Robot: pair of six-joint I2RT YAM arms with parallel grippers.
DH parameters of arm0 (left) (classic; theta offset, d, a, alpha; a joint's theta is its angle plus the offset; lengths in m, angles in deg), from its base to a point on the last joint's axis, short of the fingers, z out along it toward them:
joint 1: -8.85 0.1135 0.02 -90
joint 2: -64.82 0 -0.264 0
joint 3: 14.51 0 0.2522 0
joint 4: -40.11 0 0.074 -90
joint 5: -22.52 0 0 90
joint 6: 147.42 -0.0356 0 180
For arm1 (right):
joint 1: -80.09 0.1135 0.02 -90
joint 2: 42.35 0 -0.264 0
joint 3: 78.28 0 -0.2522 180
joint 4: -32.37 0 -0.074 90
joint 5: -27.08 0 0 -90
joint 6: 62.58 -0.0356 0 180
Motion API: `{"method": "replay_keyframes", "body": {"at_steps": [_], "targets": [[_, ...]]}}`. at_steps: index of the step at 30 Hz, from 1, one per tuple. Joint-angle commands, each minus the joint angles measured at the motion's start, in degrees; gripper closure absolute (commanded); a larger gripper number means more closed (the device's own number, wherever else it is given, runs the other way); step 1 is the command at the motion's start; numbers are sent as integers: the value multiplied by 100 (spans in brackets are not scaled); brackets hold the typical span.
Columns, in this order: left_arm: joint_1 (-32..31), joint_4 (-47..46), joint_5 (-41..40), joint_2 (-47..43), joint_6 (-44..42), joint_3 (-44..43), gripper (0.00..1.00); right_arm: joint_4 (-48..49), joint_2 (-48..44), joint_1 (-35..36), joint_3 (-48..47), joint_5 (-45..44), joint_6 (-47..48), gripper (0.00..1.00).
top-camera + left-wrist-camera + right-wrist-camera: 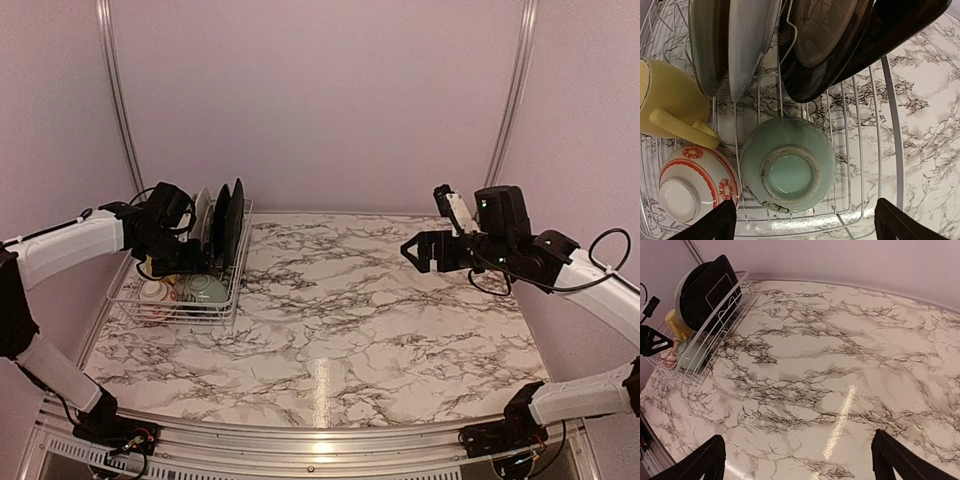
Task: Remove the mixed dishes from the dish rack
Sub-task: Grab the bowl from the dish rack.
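Note:
The white wire dish rack (238, 262) stands at the table's left; it also shows in the left wrist view (890, 125) and the right wrist view (722, 322). In it lie an upturned pale green bowl (787, 167), an upturned red-and-white patterned bowl (695, 182) and a yellow mug (670, 102). Black plates (840, 45) and paler plates (747, 40) stand upright in the slots. My left gripper (805, 227) is open and empty, hovering just above the green bowl. My right gripper (797, 460) is open and empty, held high over the table's right side (425, 250).
The marble table (350, 310) stretches from the rack to the right arm. A metal rail (300, 440) runs along the near edge. Purple walls close the back and sides.

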Motion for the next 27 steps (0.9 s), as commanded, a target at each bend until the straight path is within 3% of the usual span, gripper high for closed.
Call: {"method": "replay_keyframes", "body": {"at_steps": [1, 7, 14, 18, 27], "targets": [[-67, 253, -324, 453, -153, -322, 1, 328, -409, 64, 91, 303, 39, 2], [25, 194, -202, 1068, -101, -418, 1, 306, -753, 60, 144, 323, 213, 1], [53, -63, -186, 1159, 116, -191, 1, 361, -906, 64, 249, 281, 143, 2], [29, -246, 40, 1051, 223, -20, 10, 494, -859, 56, 358, 356, 76, 1], [9, -201, -337, 832, 241, 225, 28, 638, -496, 56, 267, 508, -37, 1]]}}
